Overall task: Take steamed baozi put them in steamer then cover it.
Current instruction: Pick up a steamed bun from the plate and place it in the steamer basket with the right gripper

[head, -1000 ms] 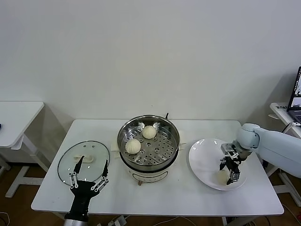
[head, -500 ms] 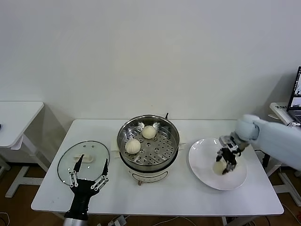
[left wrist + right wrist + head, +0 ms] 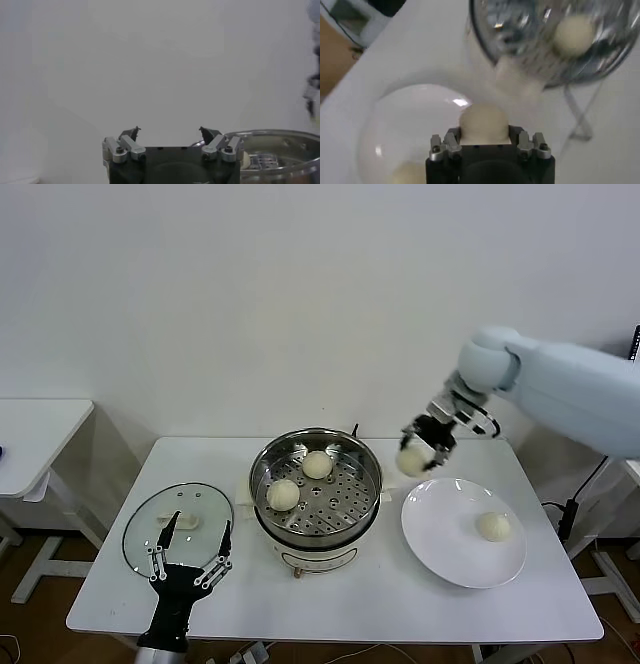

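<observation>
- Carrying a bun (image 3: pixel 411 461) in the air: right gripper (image 3: pixel 415 456) is closed around it, hanging over the gap between the plate (image 3: pixel 440 554) and the steamer (image 3: pixel 316 484), just beside the steamer's right rim.
- Right wrist view shows the bun seated between the fingers (image 3: pixel 451 145), dome poking out in front, no sag visible.
- Steamer already has two buns, one (image 3: pixel 317 465) toward the back, one (image 3: pixel 283 495) on the left of the tray. The right and front parts of the tray are free, so that looks like the drop zone.
- One bun (image 3: pixel 493 526) is left on the plate for a later trip.
- To do it well: cross the rim with clearance, since the steel wall stands proud of the tray and a low pass would likely squash soft dough against it.
- Lower until the bun is just above the tray holes before letting go; a drop from height could roll it into its neighbours.
- Keep the squeeze light, dough probably dents.
- Left gripper (image 3: pixel 188 548) is parked high at the front left table (image 3: pixel 350 594) edge, fingers spread, holding nothing, just in front of the lid (image 3: pixel 178 526).
- Lid lies flat on the table left of the steamer, handle up, not yet used.
</observation>
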You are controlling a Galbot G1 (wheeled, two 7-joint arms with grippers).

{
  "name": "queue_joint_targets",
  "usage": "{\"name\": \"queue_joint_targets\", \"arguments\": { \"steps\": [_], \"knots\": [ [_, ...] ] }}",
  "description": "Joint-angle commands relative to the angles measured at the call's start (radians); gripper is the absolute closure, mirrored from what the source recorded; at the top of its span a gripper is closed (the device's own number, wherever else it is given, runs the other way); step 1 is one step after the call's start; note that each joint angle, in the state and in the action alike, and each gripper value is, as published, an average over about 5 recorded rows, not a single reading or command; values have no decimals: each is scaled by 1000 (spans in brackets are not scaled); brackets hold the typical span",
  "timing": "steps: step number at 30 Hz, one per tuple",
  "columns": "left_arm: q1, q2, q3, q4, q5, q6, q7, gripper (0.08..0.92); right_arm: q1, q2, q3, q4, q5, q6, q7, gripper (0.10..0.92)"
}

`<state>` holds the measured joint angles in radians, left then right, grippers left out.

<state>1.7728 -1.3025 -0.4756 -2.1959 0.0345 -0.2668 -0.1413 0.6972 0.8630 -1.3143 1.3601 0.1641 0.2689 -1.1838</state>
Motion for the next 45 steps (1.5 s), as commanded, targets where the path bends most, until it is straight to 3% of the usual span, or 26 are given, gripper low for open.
{"name": "queue_joint_targets", "arguments": {
  "steps": [1, 15, 37, 45],
  "knots": [
    [6, 7, -7, -4, -3, -1, 1, 177, 134, 210, -34, 82, -58, 257, 38, 372],
    [6, 6, -7, -4, -7, -5, -1, 177, -13, 281, -47, 167, -282, 392, 93, 384],
    [13, 7, -11, -1, -15, -21, -5, 177, -139, 318, -48, 112, -370, 435, 110, 350],
    [8, 8, -13, 2, -18, -22, -8, 177, -156, 320, -33, 95, -392, 413, 117, 254]
  ]
}}
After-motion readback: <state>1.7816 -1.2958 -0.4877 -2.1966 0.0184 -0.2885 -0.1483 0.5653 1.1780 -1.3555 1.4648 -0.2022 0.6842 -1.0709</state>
